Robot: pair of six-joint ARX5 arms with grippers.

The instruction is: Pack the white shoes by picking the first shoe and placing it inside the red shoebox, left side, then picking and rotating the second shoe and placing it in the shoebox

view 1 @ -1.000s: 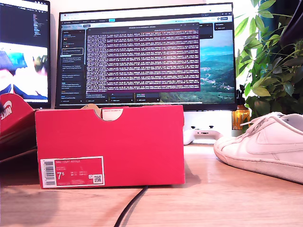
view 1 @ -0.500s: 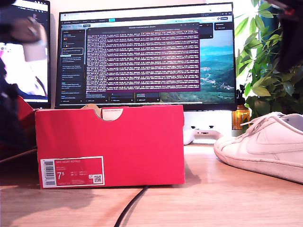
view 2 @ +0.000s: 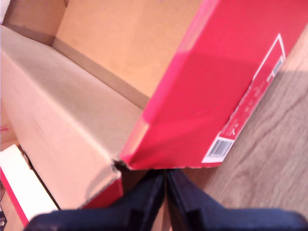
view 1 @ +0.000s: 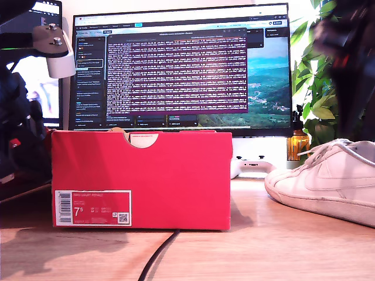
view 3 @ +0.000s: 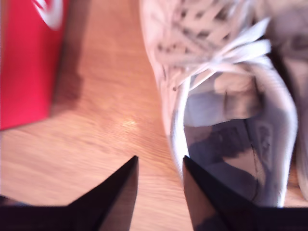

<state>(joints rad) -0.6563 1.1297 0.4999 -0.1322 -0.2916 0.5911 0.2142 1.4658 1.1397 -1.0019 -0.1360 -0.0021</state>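
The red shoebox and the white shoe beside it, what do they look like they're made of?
The red shoebox looks like cardboard: matte red outside, bare brown inside with a torn corner in the first wrist view. The white shoe looks like smooth leather or a synthetic lookalike, with stitched seams, a slight sheen and woven laces.

A wide monitor (view 1: 181,67) is showing a terminal window over a landscape wallpaper. A second screen (view 1: 44,76) is glowing at the exterior view's left edge. A white gamepad (view 1: 252,166) is lying under the monitor, an amber bottle (view 1: 297,143) standing beside it. A leafy plant (view 1: 322,76) is filling the exterior view's right. A black cable (view 1: 157,257) is trailing across the wooden desk (view 1: 263,246).
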